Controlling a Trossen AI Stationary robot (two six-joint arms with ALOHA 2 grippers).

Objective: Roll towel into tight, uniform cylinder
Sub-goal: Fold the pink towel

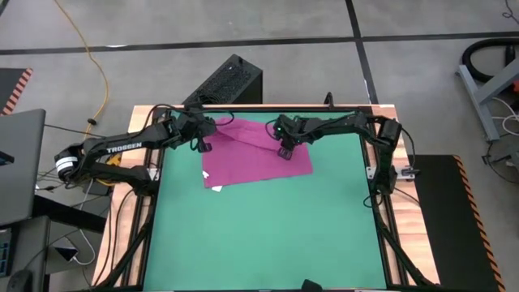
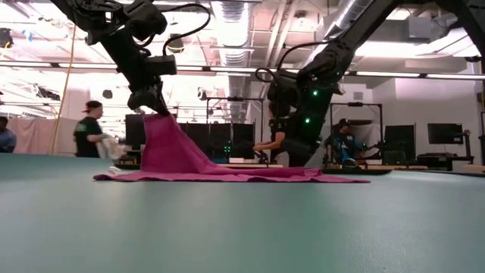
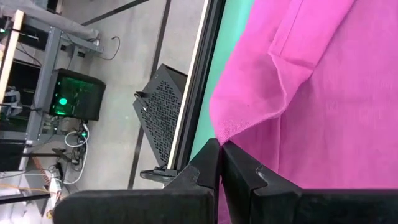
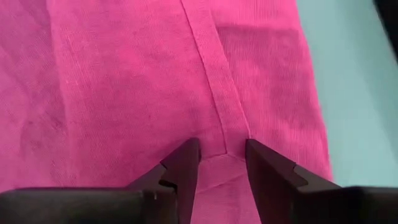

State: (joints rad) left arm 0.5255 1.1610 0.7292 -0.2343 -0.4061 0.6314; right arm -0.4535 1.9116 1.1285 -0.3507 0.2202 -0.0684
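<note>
The magenta-pink towel [image 1: 259,158] lies on the far half of the green mat [image 1: 268,235], mostly flat, its white tag [image 1: 216,188] at the near-left corner. My left gripper [image 1: 203,142] is shut on the towel's far-left part and holds it up, so the cloth rises like a tent [image 2: 163,144] from the mat. My right gripper [image 1: 285,152] is open and low over the towel's far-right part. Its fingers stand on either side of a hem line [image 4: 211,93]. My left gripper pinches the towel's edge at a corner [image 3: 229,130] between its two shut fingers. The fingers come from above, pointing down. That corner is lifted clear and the cloth slopes down from it to the rest of the towel, which lies on the mat [image 2: 227,174]. My right gripper has its fingertips [image 4: 186,158] down at the towel's surface with the hem [image 4: 219,146] between them; whether they press the cloth I cannot tell.
A black perforated box [image 1: 231,81] stands on the floor beyond the table's far edge. Dark frame rails [image 1: 381,186] run along the mat's sides. The near half of the mat is bare green. People [image 2: 91,129] stand in the room behind.
</note>
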